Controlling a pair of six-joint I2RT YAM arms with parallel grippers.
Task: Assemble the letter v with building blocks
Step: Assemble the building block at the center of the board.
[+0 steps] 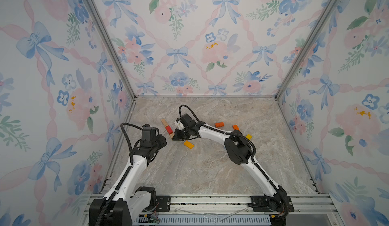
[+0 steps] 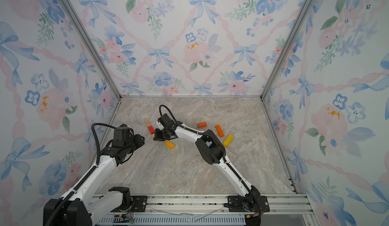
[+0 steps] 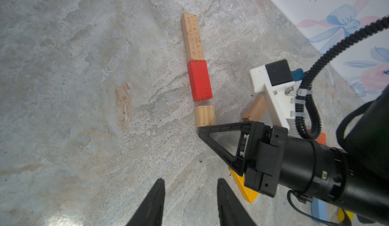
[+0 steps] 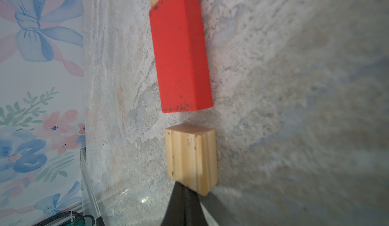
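1. Left wrist view: three blocks lie in a line on the table: a wood bar, a red block touching its end, then a short wood block just past a thin gap
2. Closed and holding nothing, the right end effector sets its tip against the end of the short wood block that faces away from the red block; the right wrist view shows the shut fingers touching that end
3. Spread apart with nothing between its fingers, the left end effector hangs over bare table near the line, apart from every block
4. A slanted wood block lies just beside the right end effector, partly hidden by a white camera mount; whether it touches the short wood block I cannot tell
5. A yellow block lies just beside the right end effector, on the robot's side of it, in both top views
6. In a top view, an orange block, an orange bar and a yellow bar lie loose beyond the right arm, well apart from the line
7. A light blue block shows under the right arm, mostly hidden
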